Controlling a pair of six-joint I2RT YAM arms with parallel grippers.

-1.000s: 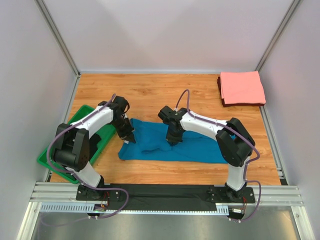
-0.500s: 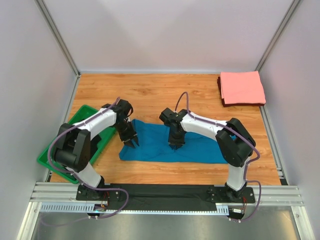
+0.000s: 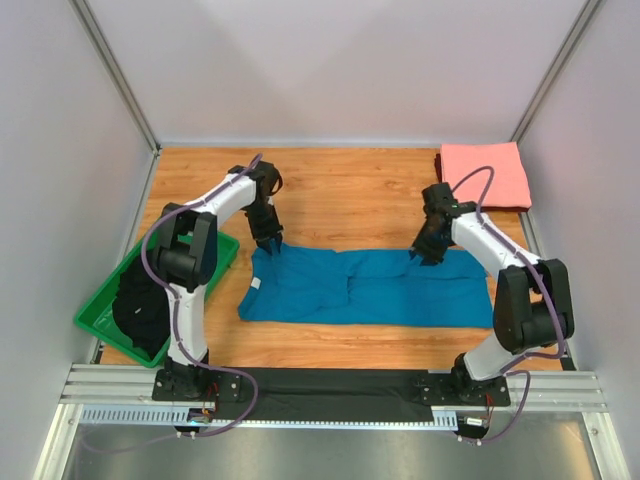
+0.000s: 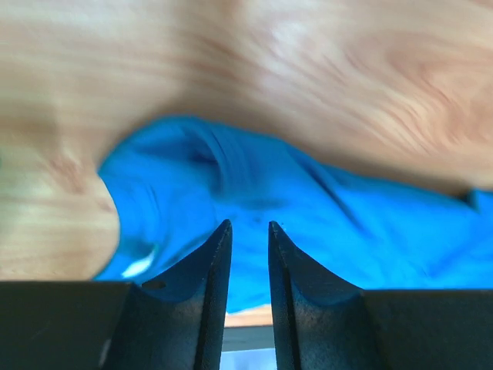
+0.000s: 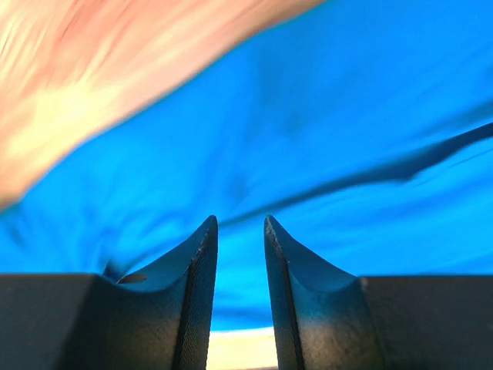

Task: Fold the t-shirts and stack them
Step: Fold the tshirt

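**Teal shirt** (image 3: 370, 290): a long, part-folded strip across the desk (image 3: 340, 190), toward 6 o'clock. **Pink shirt** (image 3: 485, 175): folded flat at 1 o'clock. Left tool (image 3: 269, 241) hangs at the strip's 10 o'clock corner and right tool (image 3: 422, 257) over its far edge, well short of the 2 o'clock corner. Both have jaws slightly parted and empty. Risks: such narrow openings may pinch only one layer, and uneven lifts at the two spots would skew the fold and bunch the rumpled middle.

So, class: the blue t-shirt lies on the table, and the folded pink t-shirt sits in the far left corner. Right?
No: the folded pink t-shirt sits in the far right corner, as the top external view shows. The blue t-shirt does lie on the table.
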